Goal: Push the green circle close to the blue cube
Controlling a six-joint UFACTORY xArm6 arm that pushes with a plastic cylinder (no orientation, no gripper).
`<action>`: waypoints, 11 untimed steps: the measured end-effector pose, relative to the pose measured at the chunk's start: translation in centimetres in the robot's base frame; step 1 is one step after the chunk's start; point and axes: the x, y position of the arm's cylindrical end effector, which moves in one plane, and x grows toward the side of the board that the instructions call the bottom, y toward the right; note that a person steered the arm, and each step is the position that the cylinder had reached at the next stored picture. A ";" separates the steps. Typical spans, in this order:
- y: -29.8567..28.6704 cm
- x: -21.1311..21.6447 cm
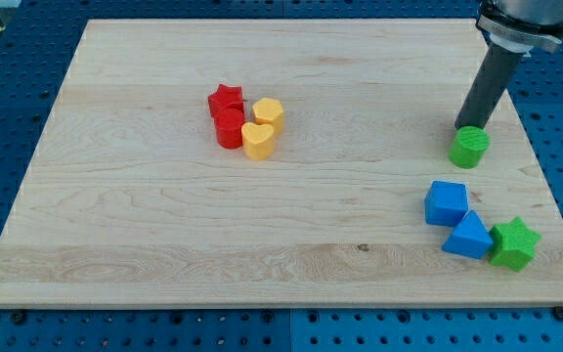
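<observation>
My tip [466,126], a bare dark rod with no fingers to open or clench, stands touching the top side of the green circle block [469,148] on the wooden board [164,225]. The blue cube [446,202] lies near, below the tip and slightly to the view's left. A push landing off-centre could likely roll the circle past the cube, toward the blue triangular block [468,238].

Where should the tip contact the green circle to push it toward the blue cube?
On its top side in the view, where my tip already sits. The green circle is a short cylinder and the blue cube lies below, slightly left, so push downward.
</observation>
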 end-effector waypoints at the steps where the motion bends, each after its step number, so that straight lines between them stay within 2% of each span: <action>1: -0.1 1.4; 3: -0.1 5.0; 6: -0.7 3.1; 11: -1.0 6.8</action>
